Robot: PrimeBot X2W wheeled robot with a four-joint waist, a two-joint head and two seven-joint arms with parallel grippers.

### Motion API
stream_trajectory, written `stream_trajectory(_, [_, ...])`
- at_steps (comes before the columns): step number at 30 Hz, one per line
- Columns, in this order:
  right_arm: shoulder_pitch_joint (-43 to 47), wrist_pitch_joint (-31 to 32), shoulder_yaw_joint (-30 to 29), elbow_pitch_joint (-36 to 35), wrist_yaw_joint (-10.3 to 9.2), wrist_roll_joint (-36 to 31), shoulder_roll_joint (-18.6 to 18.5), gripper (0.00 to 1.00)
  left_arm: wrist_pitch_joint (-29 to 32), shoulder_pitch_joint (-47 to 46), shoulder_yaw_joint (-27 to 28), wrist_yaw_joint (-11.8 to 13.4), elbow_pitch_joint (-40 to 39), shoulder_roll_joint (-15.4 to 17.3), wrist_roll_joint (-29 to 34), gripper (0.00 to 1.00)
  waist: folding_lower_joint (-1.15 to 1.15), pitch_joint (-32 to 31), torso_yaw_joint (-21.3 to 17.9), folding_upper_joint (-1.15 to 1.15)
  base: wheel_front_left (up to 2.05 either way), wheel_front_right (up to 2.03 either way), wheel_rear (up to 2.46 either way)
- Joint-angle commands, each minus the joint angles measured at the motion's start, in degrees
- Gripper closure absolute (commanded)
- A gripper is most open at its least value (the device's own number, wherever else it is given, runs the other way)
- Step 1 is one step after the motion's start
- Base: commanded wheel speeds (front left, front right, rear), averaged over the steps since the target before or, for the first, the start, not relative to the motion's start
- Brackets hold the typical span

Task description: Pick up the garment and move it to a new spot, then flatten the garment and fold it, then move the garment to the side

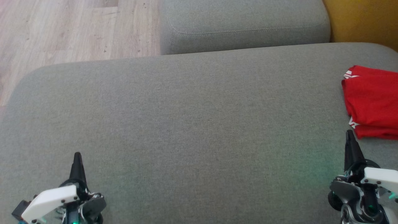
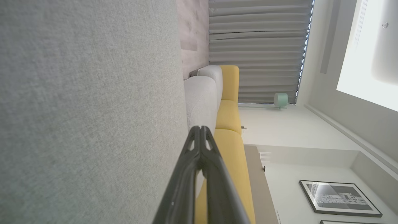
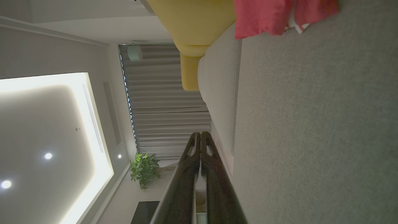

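The red garment (image 1: 373,99) lies folded on the right side of the grey sofa seat (image 1: 186,124), near its far right corner. The picture's right border cuts it off, so I cannot tell its full long axis. The visible left edge runs from far to near, with small white marks at both left corners.

Left of the garment, the seat is a wide bare area, reaching to the rounded left edge beside the wooden floor (image 1: 62,31). A grey cushion (image 1: 242,25) lies behind the far edge.

The left tool (image 1: 77,154) has its fingers pressed together and holds nothing. The right tool (image 1: 349,132) is also closed and empty. It points at the garment's near left corner, close to it but apart from the cloth in the right wrist view.
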Motion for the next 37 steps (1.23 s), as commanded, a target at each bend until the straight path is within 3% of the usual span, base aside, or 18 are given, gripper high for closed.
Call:
stream_trajectory(1, [-2.93,0.37,1.09,-1.75,-0.04,0.44,-0.87,1.00,0.14,-3.09,2.24,-0.41,-1.59,0.70,-0.19,1.00,0.00,0.00,0.00,0.00,0.00,0.00,0.00])
stream_trajectory(37, [-2.99,0.92,0.40,-1.71,-0.04,-0.14,-0.38,1.00,0.79,-3.15,3.04,-0.41,-1.54,0.12,0.49,1.00,0.00,-0.01,0.00,0.00,0.00,0.00,0.00])
